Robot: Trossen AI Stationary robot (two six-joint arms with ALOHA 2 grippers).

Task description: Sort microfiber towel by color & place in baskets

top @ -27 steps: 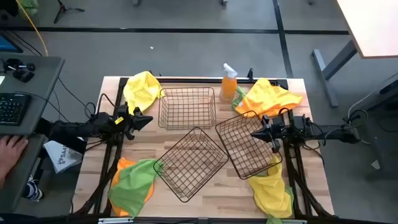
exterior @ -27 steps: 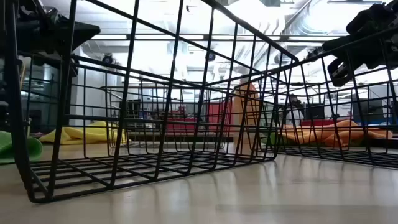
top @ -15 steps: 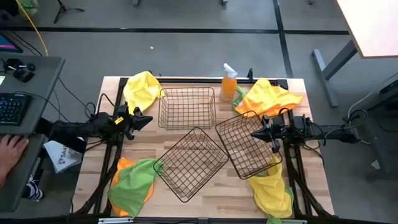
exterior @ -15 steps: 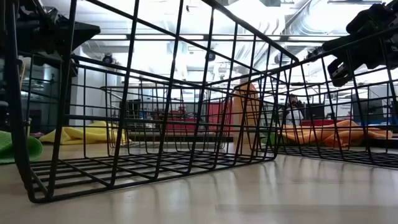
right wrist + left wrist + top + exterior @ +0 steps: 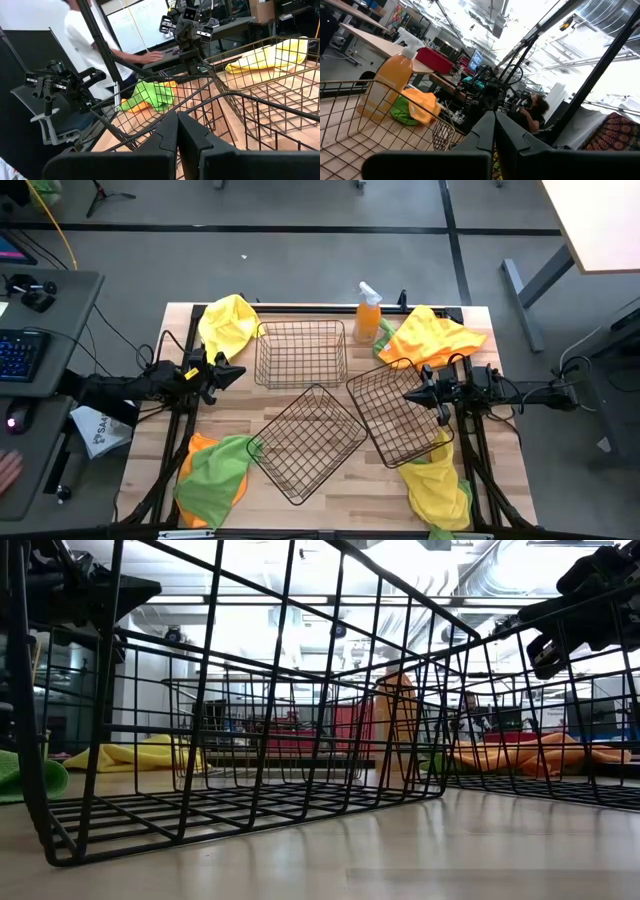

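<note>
While baskets (image 5: 305,440) sit between, both pincers hover.

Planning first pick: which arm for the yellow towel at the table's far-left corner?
Left, probably. The left gripper, fingers together, hovers just near of the yellow microfiber towel. The right gripper hangs over the right dark wire basket, across the table.

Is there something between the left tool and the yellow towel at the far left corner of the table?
Nothing visible. The left tool hangs just beside the yellow towel, with only bare table around; the nearest basket sits to the side.
</note>
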